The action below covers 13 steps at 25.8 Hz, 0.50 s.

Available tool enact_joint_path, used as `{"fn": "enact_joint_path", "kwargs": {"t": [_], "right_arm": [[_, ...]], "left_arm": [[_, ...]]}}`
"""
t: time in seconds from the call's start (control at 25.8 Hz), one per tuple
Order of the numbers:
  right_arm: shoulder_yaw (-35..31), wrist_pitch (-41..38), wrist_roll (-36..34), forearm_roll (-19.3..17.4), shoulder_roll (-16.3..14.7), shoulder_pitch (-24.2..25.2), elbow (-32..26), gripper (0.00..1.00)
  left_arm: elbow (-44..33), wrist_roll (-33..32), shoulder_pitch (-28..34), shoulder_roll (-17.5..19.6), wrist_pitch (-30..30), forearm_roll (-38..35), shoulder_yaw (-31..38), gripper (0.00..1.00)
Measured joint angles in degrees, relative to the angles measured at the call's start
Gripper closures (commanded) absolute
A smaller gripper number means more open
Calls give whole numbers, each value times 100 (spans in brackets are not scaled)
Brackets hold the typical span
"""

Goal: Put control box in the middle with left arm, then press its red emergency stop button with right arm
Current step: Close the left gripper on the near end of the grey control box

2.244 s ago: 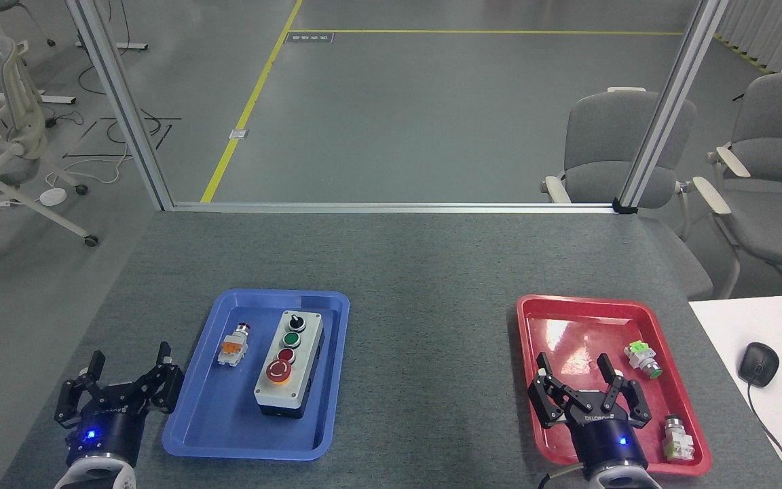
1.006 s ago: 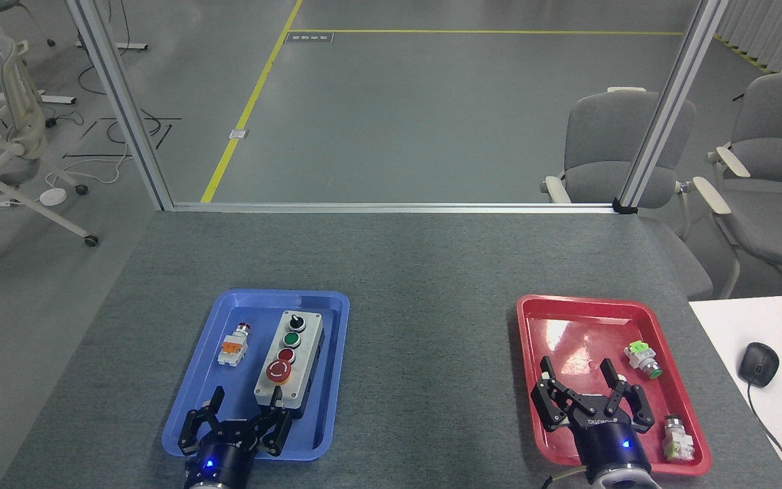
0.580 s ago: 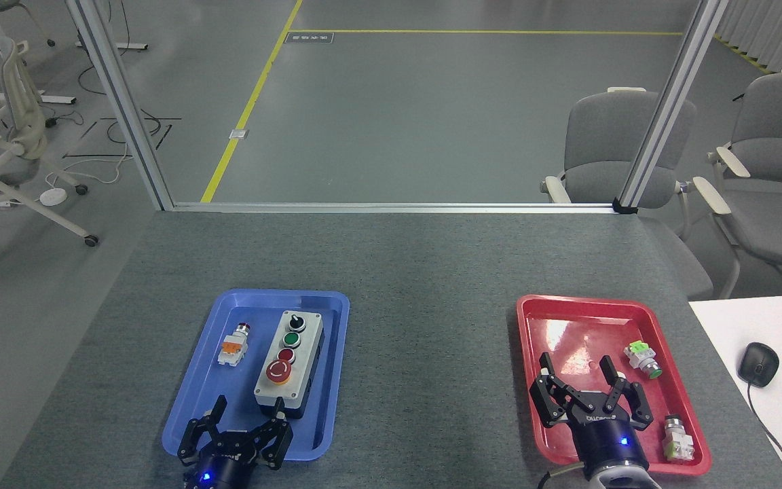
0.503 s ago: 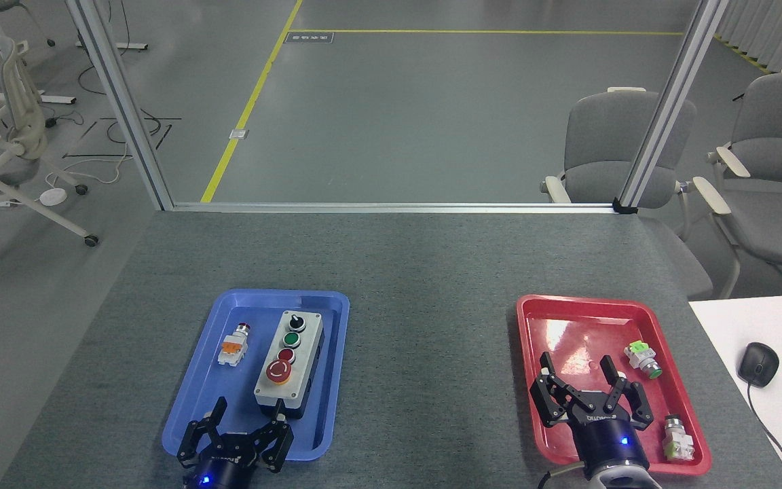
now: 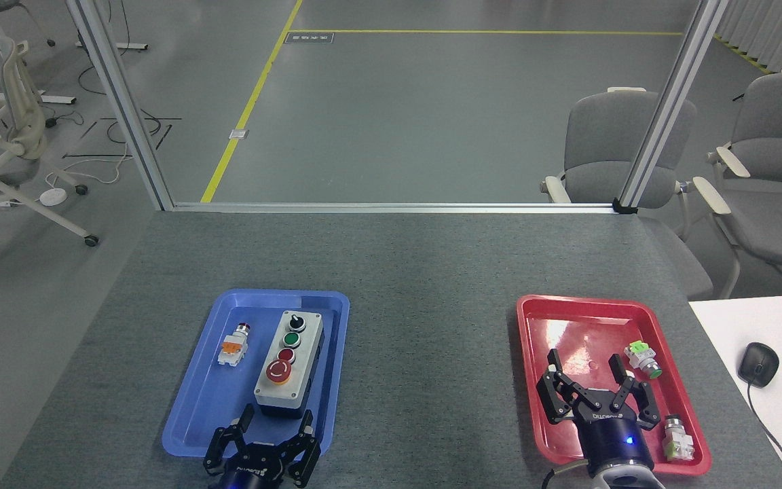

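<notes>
The oblong light-grey control box (image 5: 290,364) with a black base lies lengthwise in the blue plastic tray (image 5: 195,414) on the left part of the dark grey speckled table (image 5: 425,285). Along its top run a black knob at the far end, then a green button, a small flat red button, and nearest the robot the big red mushroom emergency stop button (image 5: 278,371) with white arrow marks and a yellow collar.

The left gripper (image 5: 273,422) sits at the bottom edge of the view, just in front of the box's near end. Its black fingers (image 5: 244,417) are spread open, one reaching up beside the box's near left corner and the other beside its near right corner, so the near end of the box lies between them. Whether they touch the box cannot be told from this angle. The gripper's body is cut off by the bottom edge.

Left of the box in the same tray lies a small white-and-orange push-button part (image 5: 234,345) with a red tip, apart from the box.

The right gripper (image 5: 587,364) hangs over the red plastic tray (image 5: 530,407), well apart from the box, its fingers open and empty. It hides part of the tray floor. Beside it in that tray lie a white part with a green cap (image 5: 643,359) and a small white-and-silver part (image 5: 677,437) with pale green, its details too small to make out.
</notes>
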Motion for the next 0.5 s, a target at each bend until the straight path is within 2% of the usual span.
{"fn": "enact_joint_path", "kwargs": {"t": [0.27, 0.5], "right_arm": [[0, 193, -14, -22, 33, -127, 0, 2], [10, 234, -23, -28, 10, -119, 3, 2]], "left_arm": [[652, -13, -426, -93, 195, -42, -33, 1], [898, -13, -623, -99, 238, -33, -30, 1]]}}
